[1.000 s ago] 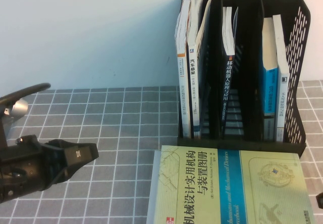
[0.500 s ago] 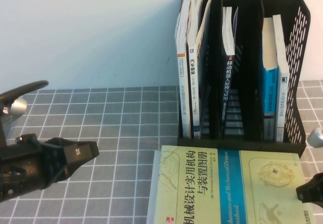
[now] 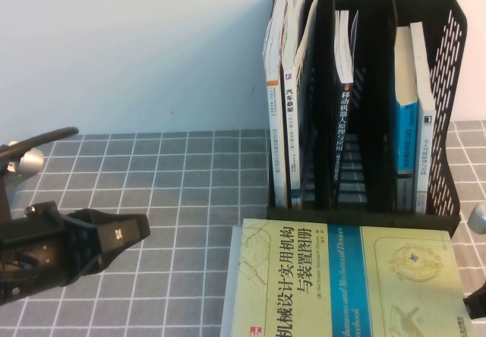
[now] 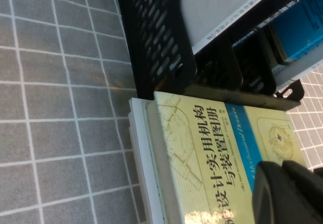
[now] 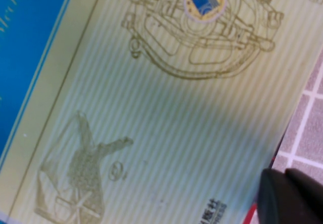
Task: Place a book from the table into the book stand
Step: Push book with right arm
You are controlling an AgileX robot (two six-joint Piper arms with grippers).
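The book (image 3: 342, 280), pale yellow-green with a blue band and black Chinese title, lies flat on the table (image 3: 190, 185) just in front of the black book stand (image 3: 364, 102). My left gripper (image 3: 121, 234) hovers over the cloth to the book's left, shut and empty; its wrist view shows the fingers (image 4: 280, 169) over the book (image 4: 202, 148) near the stand (image 4: 166, 42). My right gripper (image 3: 478, 303) shows only at the lower right edge, by the book's right edge; in its wrist view it (image 5: 282, 176) is shut, empty, close above the book's corner (image 5: 166, 108).
All three compartments of the stand hold upright books (image 3: 285, 102); the middle one (image 3: 372, 124) has the widest gap. A white edge (image 4: 139, 148) shows under the book's left side. A blank wall rises behind. Grey cloth lies between the left gripper and the book.
My right gripper, which showed at the right edge beside the book half a second ago, has shifted slightly at the same height. The left arm and the book have barely moved.
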